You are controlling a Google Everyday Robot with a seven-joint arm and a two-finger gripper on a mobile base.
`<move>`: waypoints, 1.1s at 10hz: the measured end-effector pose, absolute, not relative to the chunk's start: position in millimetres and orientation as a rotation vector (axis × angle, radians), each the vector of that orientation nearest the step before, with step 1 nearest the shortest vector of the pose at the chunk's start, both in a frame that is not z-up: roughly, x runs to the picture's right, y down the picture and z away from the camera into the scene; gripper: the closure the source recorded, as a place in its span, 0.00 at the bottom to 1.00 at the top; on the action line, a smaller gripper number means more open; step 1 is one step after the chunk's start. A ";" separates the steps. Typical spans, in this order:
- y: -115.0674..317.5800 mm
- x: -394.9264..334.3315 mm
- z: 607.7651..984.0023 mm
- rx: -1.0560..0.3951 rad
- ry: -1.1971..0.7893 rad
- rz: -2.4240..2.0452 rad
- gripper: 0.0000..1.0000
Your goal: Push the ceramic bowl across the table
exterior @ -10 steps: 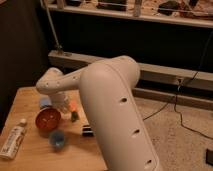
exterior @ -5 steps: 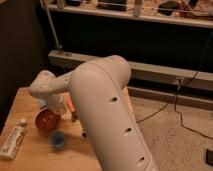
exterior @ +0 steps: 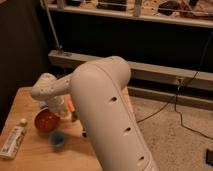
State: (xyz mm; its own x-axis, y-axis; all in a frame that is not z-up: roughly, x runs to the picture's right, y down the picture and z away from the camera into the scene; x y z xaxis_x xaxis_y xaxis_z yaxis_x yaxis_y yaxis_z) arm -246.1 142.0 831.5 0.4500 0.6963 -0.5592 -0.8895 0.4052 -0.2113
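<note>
Swinging to the view's left over the last second, the bulky white upper arm (exterior: pixel 107 115) now hides more of the surface's right side, and the wrist (exterior: pixel 46 89) sits a little lower. The ceramic bowl (exterior: pixel 46 120) has shifted slightly to the view's left, and the blue cup (exterior: pixel 57 139) stands where it stood before.

The pincer (exterior: pixel 63 110) hangs under the wrist, pointing down over the far part of the surface (exterior: pixel 30 159). It is closed. Pale housing masks most of it, so its tips are hard to make out. Just beside it, toward the view's left and a touch nearer the camera, sits the ceramic bowl: round, shallow, glossy orange-red with a darker rim. Whether the pincer touches that rim cannot be told. On the pincer's other side a small orange thing (exterior: pixel 70 104) shows, half hidden by the arm, its shape unclear. Nearer the camera than the pincer, past the bowl, stands the blue cup, small and round, apart from the bowl. Well to the left of the pincer a white tube (exterior: pixel 12 142) lies flat near the surface's edge. The surface is honey-coloured wood in bamboo-like planks, and the smooth arm, dotted with small dark holes, covers its right end. Far from the pincer, beyond the arm, a dark cable (exterior: pixel 165 107) trails over speckled floor (exterior: pixel 175 140).
</note>
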 end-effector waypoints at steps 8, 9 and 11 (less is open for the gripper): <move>164.4 -314.0 817.1 -0.670 0.346 0.997 1.00; 182.9 -339.8 806.4 -0.729 0.336 0.928 1.00; 204.2 -368.4 792.4 -0.780 0.324 0.822 1.00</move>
